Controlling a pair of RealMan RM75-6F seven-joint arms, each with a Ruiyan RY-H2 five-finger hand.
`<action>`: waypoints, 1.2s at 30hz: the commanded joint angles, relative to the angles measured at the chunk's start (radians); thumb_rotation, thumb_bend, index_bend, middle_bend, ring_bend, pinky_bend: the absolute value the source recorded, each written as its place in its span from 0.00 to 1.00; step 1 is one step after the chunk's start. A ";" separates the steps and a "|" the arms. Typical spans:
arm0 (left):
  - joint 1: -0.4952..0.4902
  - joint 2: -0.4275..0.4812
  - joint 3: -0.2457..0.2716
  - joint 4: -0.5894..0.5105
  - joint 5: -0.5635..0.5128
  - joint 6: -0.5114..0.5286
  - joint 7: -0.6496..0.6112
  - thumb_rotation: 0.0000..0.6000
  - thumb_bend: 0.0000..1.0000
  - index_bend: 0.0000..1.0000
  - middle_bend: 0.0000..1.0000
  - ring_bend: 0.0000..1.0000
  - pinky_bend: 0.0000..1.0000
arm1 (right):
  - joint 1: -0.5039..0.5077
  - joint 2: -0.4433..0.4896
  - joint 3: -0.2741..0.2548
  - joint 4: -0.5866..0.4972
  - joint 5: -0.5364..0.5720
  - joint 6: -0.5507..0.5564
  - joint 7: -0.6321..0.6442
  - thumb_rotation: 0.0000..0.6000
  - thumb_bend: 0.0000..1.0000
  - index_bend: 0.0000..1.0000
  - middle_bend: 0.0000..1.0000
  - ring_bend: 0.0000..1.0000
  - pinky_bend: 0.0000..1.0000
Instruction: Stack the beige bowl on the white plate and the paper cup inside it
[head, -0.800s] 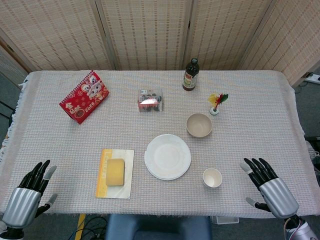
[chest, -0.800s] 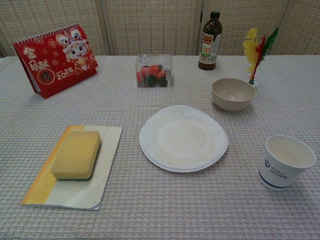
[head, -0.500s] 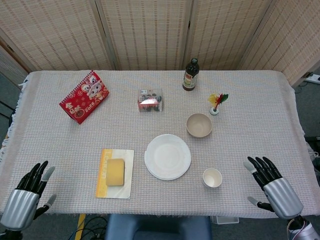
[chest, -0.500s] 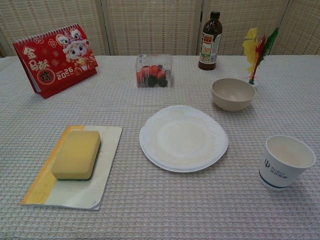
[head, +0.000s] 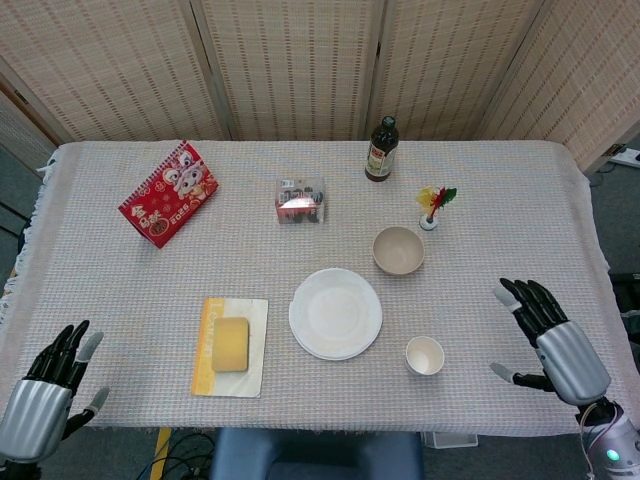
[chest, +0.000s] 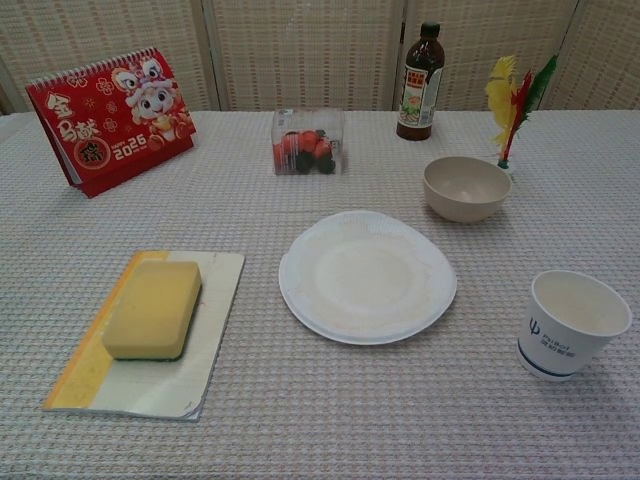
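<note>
We see a red calendar (head: 167, 193) standing at the far left of the table (head: 520, 180), with a cartoon picture on it. A small clear box (head: 300, 200) with red and dark things inside sits near the middle, toward the back. A brown bottle (head: 380, 150) stands at the back. Just to the right of it is a tiny holder with yellow, red and green feathers (head: 434, 203). At the front left, a yellow sponge (head: 230, 344) lies on a thin book (head: 254, 340).
</note>
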 joint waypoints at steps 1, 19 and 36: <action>0.001 0.001 -0.005 0.001 -0.009 -0.001 -0.003 1.00 0.31 0.00 0.00 0.00 0.26 | 0.123 0.068 0.083 -0.102 0.099 -0.177 0.011 1.00 0.09 0.00 0.00 0.00 0.00; 0.029 -0.017 -0.030 0.016 -0.036 0.040 0.059 1.00 0.31 0.00 0.00 0.00 0.26 | 0.461 0.028 0.210 -0.138 0.661 -0.762 -0.245 1.00 0.09 0.00 0.00 0.00 0.00; 0.028 0.005 -0.028 0.026 -0.032 0.041 0.010 1.00 0.31 0.00 0.00 0.00 0.26 | 0.587 -0.149 0.200 0.055 0.875 -0.859 -0.327 1.00 0.09 0.00 0.00 0.00 0.00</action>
